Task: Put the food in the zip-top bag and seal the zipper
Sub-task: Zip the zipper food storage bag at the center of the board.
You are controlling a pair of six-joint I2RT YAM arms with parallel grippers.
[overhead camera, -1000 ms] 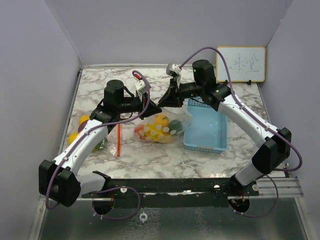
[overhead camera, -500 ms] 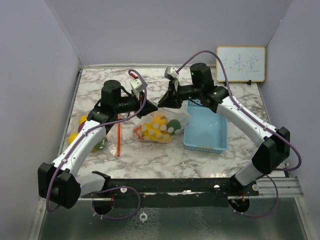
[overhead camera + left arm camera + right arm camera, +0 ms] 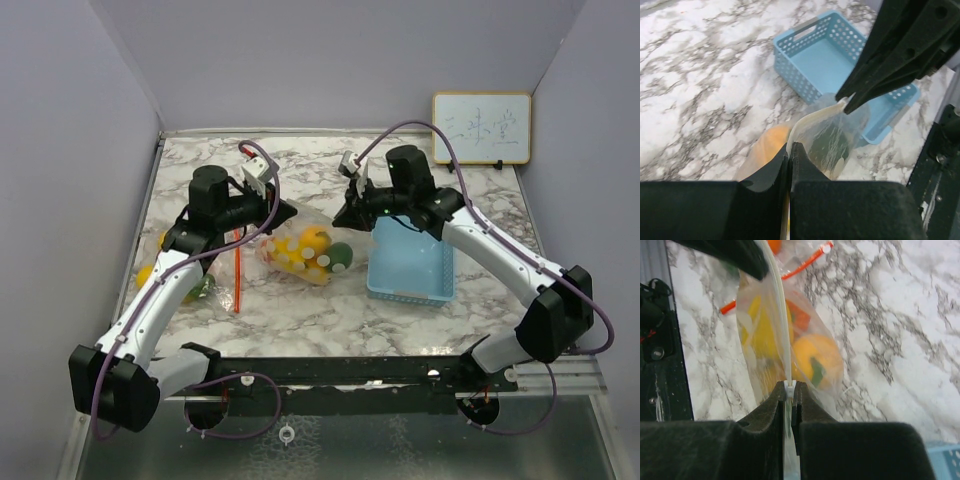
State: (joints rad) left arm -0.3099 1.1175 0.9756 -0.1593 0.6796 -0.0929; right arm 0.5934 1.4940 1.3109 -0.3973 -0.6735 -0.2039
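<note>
A clear zip-top bag (image 3: 300, 238) hangs over the marble table, stretched by its top edge between both grippers. The food inside shows as a yellow piece (image 3: 292, 256), an orange one (image 3: 815, 357) and a dark green one (image 3: 341, 258). My left gripper (image 3: 292, 211) is shut on the left end of the bag's rim (image 3: 812, 117). Partway along the rim my right gripper (image 3: 343, 216) is shut on the white zipper slider (image 3: 790, 387). In the left wrist view the right fingers (image 3: 880, 65) pinch the rim partway along.
A light blue perforated basket (image 3: 408, 296) stands just right of the bag. More fruit (image 3: 147, 275) and a red zipper strip (image 3: 238, 280) lie under my left arm. A small whiteboard (image 3: 481, 128) leans at the back right. Grey walls enclose the table.
Both grippers have drawn apart, left going left and right going right, stretching the bag's top edge. The bag with its food has shifted slightly left.
</note>
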